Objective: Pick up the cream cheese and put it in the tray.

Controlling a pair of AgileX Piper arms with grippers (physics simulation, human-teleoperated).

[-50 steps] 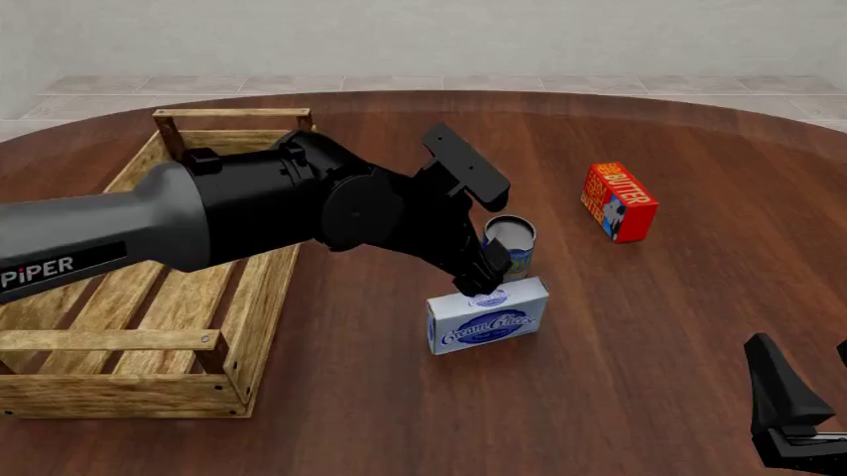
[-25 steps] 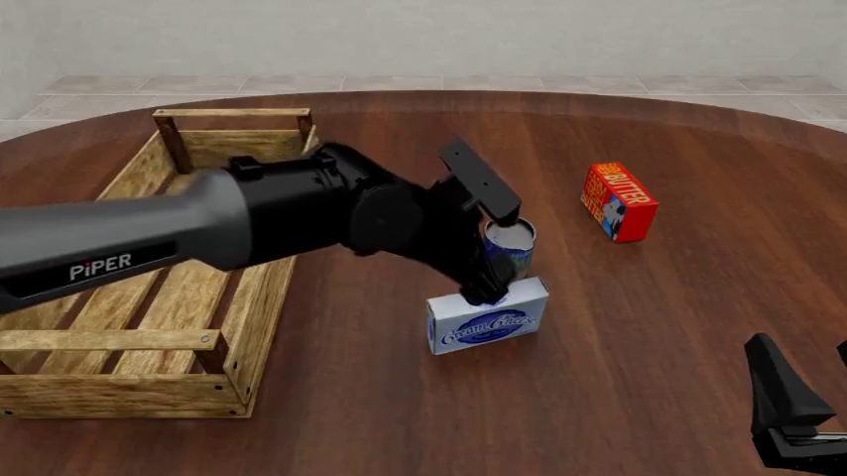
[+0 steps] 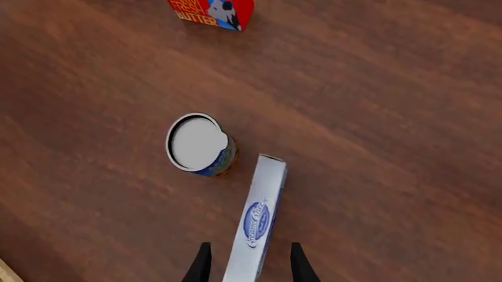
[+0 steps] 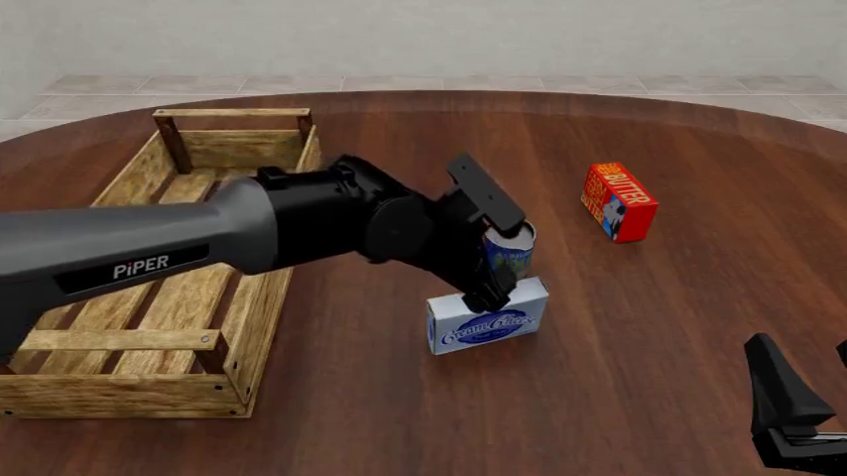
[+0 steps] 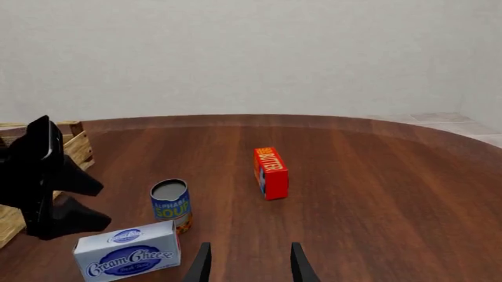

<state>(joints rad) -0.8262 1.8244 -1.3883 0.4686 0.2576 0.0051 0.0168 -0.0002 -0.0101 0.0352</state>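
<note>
The cream cheese (image 4: 487, 323) is a white and pale-blue box standing on its long edge in the middle of the table, also visible in the right wrist view (image 5: 128, 251). In the left wrist view I look down on its narrow top (image 3: 258, 218). My left gripper (image 4: 487, 295) is open right over the box, one finger (image 3: 201, 267) on each side with small gaps (image 3: 249, 271). The wooden slat tray (image 4: 119, 395) lies at the left. My right gripper (image 4: 798, 416) is open low at the near right, holding nothing (image 5: 248, 267).
A blue soup can (image 4: 511, 249) stands just behind the cream cheese, close to the left gripper (image 3: 197, 143). A red-orange butter box (image 4: 618, 201) stands farther back right (image 5: 271, 172). The left arm spans the tray's right wall.
The left arm has stretched forward and its gripper has come down from above the can's side to straddle the top of the cream cheese. The right gripper has stayed put.
</note>
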